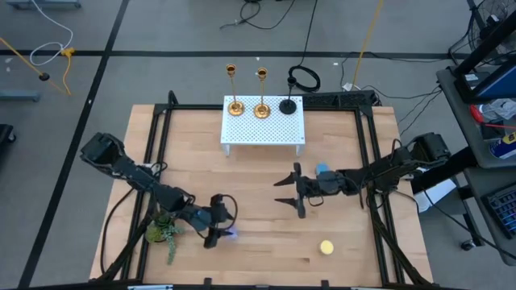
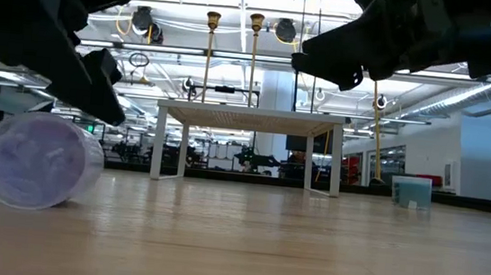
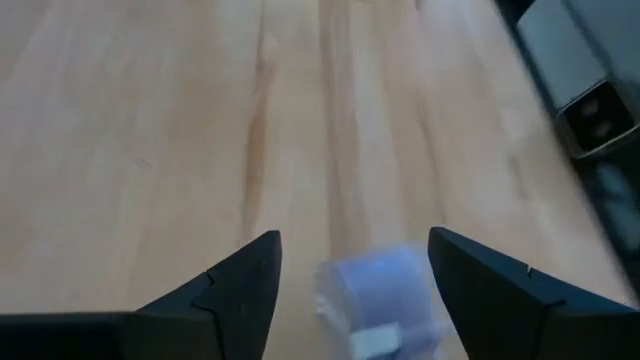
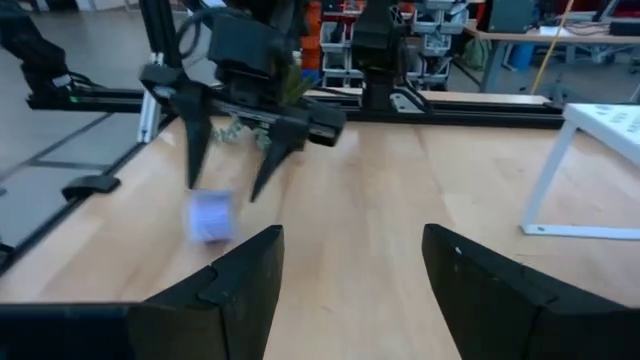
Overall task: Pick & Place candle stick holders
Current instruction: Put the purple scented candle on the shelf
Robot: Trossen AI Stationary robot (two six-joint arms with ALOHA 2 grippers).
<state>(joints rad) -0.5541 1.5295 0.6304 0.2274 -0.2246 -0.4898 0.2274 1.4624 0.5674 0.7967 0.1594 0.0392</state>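
Two shiny gold candle stick holders (image 1: 235, 105) (image 1: 261, 107) and one black holder (image 1: 288, 105) stand upright by their round bases on a white perforated stand (image 1: 264, 133) at the table's far middle. My left gripper (image 1: 219, 229) is open near the table's near left, fingers pointing down. A small purple round piece (image 3: 380, 295) lies on its side on the table (image 2: 40, 158) between and below the fingertips, untouched. My right gripper (image 1: 280, 192) is open and empty at mid-table, pointing toward the left; it also shows in the right wrist view (image 4: 350, 260).
A green plant sprig (image 1: 165, 234) lies left of my left gripper. A blue piece (image 1: 322, 169) sits by my right arm, and a yellow piece (image 1: 326, 247) near the near edge. A black frame (image 1: 161, 113) borders the wooden table. Bare wood lies between the grippers and the stand.
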